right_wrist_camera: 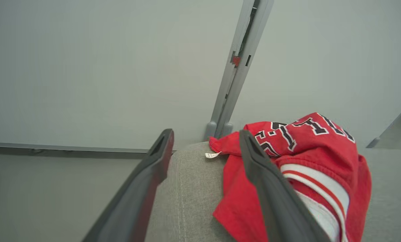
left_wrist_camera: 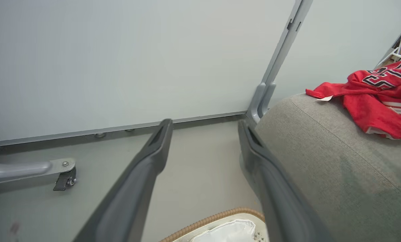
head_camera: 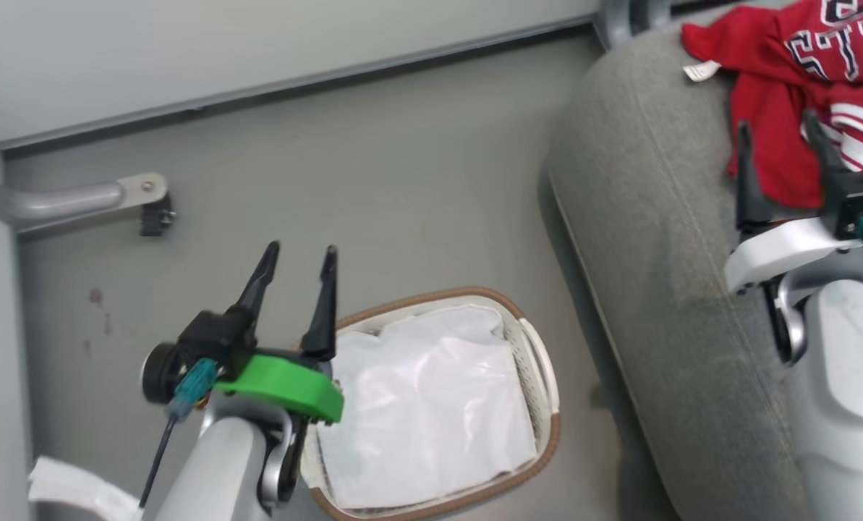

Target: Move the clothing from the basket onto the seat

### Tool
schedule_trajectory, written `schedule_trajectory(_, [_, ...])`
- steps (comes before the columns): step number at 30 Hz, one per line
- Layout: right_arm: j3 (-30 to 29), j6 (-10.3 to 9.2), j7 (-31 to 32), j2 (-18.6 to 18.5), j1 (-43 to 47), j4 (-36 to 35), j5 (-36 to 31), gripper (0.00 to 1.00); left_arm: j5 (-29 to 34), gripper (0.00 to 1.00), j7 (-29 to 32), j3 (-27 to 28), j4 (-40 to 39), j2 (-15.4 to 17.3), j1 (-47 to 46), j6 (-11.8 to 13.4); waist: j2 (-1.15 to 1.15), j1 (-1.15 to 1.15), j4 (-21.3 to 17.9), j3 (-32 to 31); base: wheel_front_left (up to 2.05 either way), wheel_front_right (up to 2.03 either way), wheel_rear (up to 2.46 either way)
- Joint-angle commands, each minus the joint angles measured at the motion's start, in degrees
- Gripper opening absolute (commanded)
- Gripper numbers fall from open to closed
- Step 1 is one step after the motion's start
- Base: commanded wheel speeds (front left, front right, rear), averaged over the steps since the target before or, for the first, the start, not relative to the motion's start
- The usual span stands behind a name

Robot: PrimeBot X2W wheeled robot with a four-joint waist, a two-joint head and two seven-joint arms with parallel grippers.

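RED KIT ON THE CUSHION: The red clothing lies heaped at the far end of the grey seat, lettering uppermost and a striped sleeve on the side nearest the robot. The basket stands on the floor beside the seat, holding nothing red, just its white liner. The right gripper hangs over the cushion with its two fingers spread and nothing between them, their tips at the near edge of the heap; whether they brush the fabric cannot be told. In the right wrist view the heap sits ahead and to the right of the gripper's centre line. The right-hand finger crosses in front of the striped sleeve and the other stands over bare cushion, with a small white tag showing between the two. The heap's long axis runs across the fingers rather than along them, from the tagged corner out toward the sleeve. The left gripper, likewise spread and empty, hovers above the floor at the basket's left rim, well apart from the garments, so the right arm is by far the nearer. By the look of it the transfer is finished. The likely next move, a straight pull-back of the right arm along its own fingers, needs only to leave the sleeve undisturbed.
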Motion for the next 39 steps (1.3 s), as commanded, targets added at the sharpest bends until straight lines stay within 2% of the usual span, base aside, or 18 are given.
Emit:
schedule_trajectory(1, [0.6,-0.08,-0.1,0.4,1.4,0.4,0.7,1.0,0.7,1.0,0.0,1.0,-0.4,-0.1,1.8,0.1,0.0,0.0,5.0,-4.9,0.0,0.0,0.0])
schedule_trajectory(6, [3.3,-0.08,-0.1,3.0,4.7,0.3,2.6,1.0,1.6,1.0,0.0,7.4,-1.9,-0.8,7.4,0.2,0.0,0.0,8.1,-8.1,0.0,0.0,0.0])
schedule_trajectory(12, [5.6,-0.08,-0.1,3.6,10.6,-1.2,7.6,1.0,1.9,1.0,0.0,11.0,-2.7,-1.3,11.7,-1.0,0.0,0.0,10.1,-10.7,0.0,0.0,0.0])
schedule_trajectory(18, [7.4,-0.08,-0.1,3.6,16.4,-3.6,11.9,1.0,2.2,1.0,0.0,13.0,-3.7,-1.6,15.2,-1.5,0.0,0.0,10.5,-12.1,0.0,0.0,0.0])
schedule_trajectory(24, [8.7,-0.08,-0.1,3.6,20.1,-5.0,13.3,1.0,1.3,1.0,0.0,14.4,-4.9,-1.6,17.8,-1.0,0.0,0.0,9.8,-12.8,0.0,0.0,0.0])
schedule_trajectory(39, [9.9,-0.08,-0.1,3.6,22.0,-4.1,13.7,1.0,0.7,1.0,0.0,14.0,-5.7,-1.6,19.4,-0.3,0.0,0.0,9.0,-13.4,0.0,0.0,0.0])
